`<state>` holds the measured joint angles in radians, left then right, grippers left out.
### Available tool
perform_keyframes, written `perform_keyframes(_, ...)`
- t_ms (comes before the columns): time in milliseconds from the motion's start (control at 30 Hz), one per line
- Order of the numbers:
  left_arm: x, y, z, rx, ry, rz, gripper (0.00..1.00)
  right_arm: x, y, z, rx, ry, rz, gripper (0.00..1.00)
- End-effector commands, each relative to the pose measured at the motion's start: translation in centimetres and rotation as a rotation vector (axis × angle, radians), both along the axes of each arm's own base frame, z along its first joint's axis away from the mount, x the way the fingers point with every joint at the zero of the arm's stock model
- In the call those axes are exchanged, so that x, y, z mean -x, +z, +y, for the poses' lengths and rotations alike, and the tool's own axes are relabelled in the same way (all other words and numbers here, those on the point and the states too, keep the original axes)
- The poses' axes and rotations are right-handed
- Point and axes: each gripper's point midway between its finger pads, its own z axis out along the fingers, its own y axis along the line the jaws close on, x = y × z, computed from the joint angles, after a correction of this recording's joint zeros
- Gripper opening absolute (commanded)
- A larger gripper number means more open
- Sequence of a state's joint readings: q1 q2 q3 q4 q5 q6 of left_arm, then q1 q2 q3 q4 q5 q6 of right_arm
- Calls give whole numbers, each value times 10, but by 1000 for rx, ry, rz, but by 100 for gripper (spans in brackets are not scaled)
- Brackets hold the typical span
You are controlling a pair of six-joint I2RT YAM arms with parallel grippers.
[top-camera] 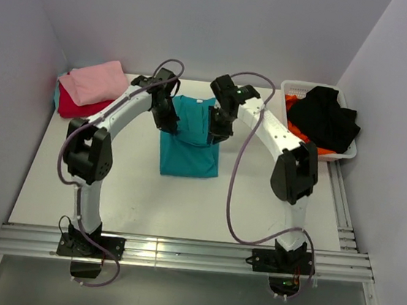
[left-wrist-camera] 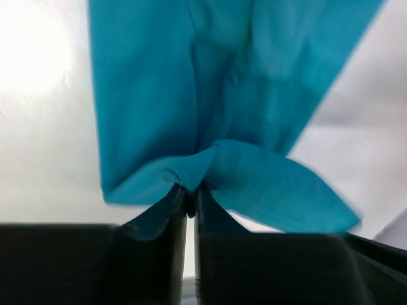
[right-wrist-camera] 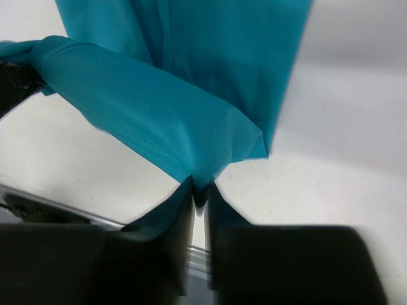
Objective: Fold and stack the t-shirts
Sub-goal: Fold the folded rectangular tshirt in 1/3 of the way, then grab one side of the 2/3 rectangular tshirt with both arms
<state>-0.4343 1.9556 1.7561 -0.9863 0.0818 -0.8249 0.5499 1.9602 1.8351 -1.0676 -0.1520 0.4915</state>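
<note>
Left end effector [left-wrist-camera: 190, 189]: fingers together, clamped on a pinch of the teal t-shirt [top-camera: 189, 151]. Right end effector [right-wrist-camera: 200, 190]: same, fingers together, clamped on a fold of the teal cloth. The teal t-shirt spans between the two end effectors, left one on its left side, right one on its right side. The cloth sags in a shallow drape between them. The rest lies flat on the tabletop [top-camera: 147, 197] below and on the near side of both.

Pink t-shirt [top-camera: 94, 81] sits well apart to the left of the left end effector, resting on top of a red t-shirt [top-camera: 73, 106]. White basket [top-camera: 297, 84] sits well apart to the right of the right end effector. Black t-shirt [top-camera: 328, 119] is heaped in it, over an orange t-shirt [top-camera: 291, 102] that shows at the edges.
</note>
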Motion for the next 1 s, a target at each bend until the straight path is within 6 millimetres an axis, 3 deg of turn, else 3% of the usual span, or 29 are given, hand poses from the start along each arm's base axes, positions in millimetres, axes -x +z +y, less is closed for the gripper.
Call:
perform_keyframes(0,-30,-8,17,-17,-3,1,13,-25,-9,-13,53,-7,38,37)
perform_keyframes(33,-44,-17,22,-17,21,17,43,-34,-11,-15,61,-20,36,81)
perform_keyframes(67,-49,-22,24,-8,36,31,64,-50,2,-13,41,-37,-4,100)
perform_keyframes(100,-56,-26,25,2,46,36,92,-56,-10,-16,59,-52,31,100)
perform_keyframes(133,-71,-29,30,16,67,30,99,-66,-9,-22,52,-81,29,100)
perform_keyframes(233,-95,-18,40,32,108,-12,100,-84,4,-32,18,-137,9,100)
perform_keyframes(300,-105,-4,47,26,122,-59,99,-83,13,-39,7,-156,-7,100)
perform_keyframes(367,-104,22,54,25,125,-118,100,-74,18,-48,13,-161,-21,100)
perform_keyframes(400,-105,22,56,19,125,-123,100,-69,18,-50,15,-159,-19,100)
perform_keyframes(433,-96,29,61,9,127,-126,100,-62,17,-52,14,-156,-13,100)
perform_keyframes(567,-50,24,71,-8,137,-84,99,-16,3,-62,-11,-157,4,100)
perform_keyframes(600,-23,17,74,-20,136,-54,100,-7,-1,-64,-11,-160,10,100)
perform_keyframes(667,-2,11,72,-13,148,-54,100,18,-12,-67,-22,-161,24,100)
perform_keyframes(700,24,1,74,-19,146,-29,100,25,-16,-68,-26,-166,25,100)
perform_keyframes(800,68,-22,57,16,120,7,99,48,-31,-63,-87,-165,41,100)
perform_keyframes(833,78,-29,53,28,134,24,99,61,-45,-65,-84,-173,74,100)
perform_keyframes(967,108,-59,34,76,137,63,99,65,-59,-47,-175,-169,37,100)
